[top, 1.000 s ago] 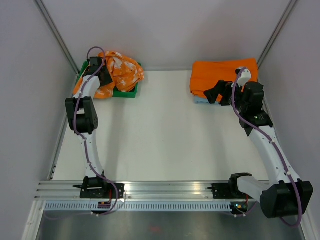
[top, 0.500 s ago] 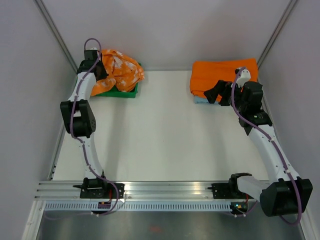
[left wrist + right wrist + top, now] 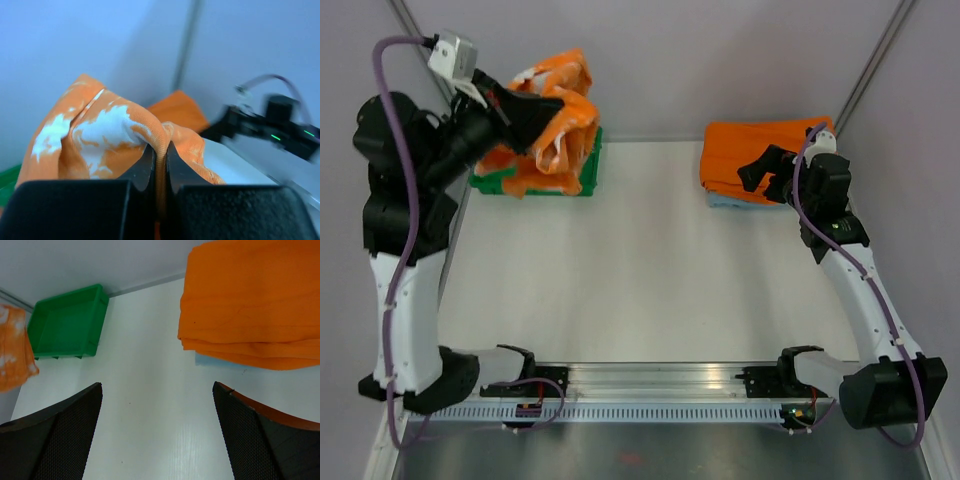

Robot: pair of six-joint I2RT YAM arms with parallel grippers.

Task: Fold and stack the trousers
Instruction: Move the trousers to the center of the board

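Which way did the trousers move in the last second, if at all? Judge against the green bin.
Yes. The left gripper has lifted the trousers up out of the green bin; they now hang above it.

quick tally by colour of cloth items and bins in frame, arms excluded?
patterned orange trousers: 1
plain orange folded cloth: 1
light blue folded cloth: 1
green bin: 1
Total: 4

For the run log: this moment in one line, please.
left gripper: shut on trousers, held up near green bin | right gripper: open, near orange stack | fold: not started
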